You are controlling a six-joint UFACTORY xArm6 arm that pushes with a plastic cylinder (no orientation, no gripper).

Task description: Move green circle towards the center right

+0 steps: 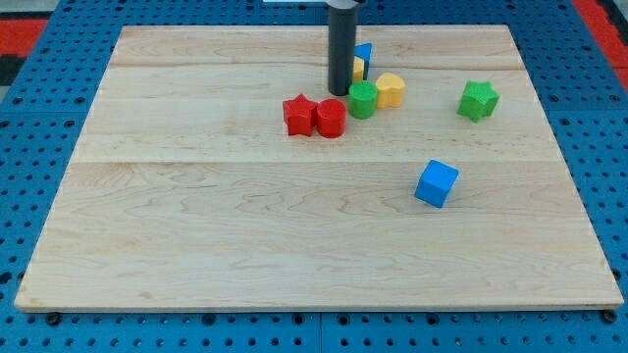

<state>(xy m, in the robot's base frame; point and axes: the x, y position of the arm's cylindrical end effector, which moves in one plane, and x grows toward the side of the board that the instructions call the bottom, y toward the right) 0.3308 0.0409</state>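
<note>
The green circle (362, 99) sits at twelve o'clock on the desk (196, 245), yellow block (391, 90) touching at two, red cylinder (331, 118) at seven; my tip (340, 93), no claw, touches it at nine; approach seems done; next, push toward four.

Illumination is bright and even across the wooden board (245, 235), apparently from overhead, with no glare spots on its pale surface and only short, soft shadows hugging the base of each block on the board, such as the blue cube (436, 183) toward the board's right half. The dark rod reads nearly black with a faint vertical sheen, and my tip (340, 93) casts only a faint shadow on the board near its top edge. Focus is acceptable throughout with slight softness, and the board's edges appear straight apart from perspective taper.
</note>
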